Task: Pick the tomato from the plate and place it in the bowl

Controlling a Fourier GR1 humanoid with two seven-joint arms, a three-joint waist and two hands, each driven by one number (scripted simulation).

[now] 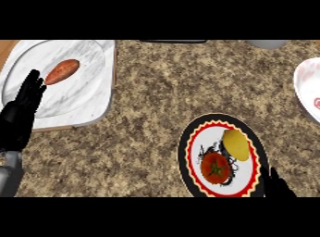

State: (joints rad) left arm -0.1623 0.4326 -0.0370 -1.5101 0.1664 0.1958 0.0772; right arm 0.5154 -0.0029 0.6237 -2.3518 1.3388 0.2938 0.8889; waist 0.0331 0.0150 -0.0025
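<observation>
A red tomato (215, 167) with a green stem lies on a plate (192, 152) with a black and red rim, near the lower middle right. A yellow lemon-like fruit (236, 144) lies beside it on the same plate. The white bowl (311, 92) with red markings sits at the right edge, partly cut off. My left hand (18, 115) rests open at the left, fingers up, far from the plate. Only some fingers of my right hand (277, 184) show at the lower edge, just right of the plate.
A marble board (88, 60) at the upper left carries an orange sweet potato (61, 71). A grey object (267, 43) shows at the top right. The speckled stone counter (156, 92) stretches between the board, plate and bowl.
</observation>
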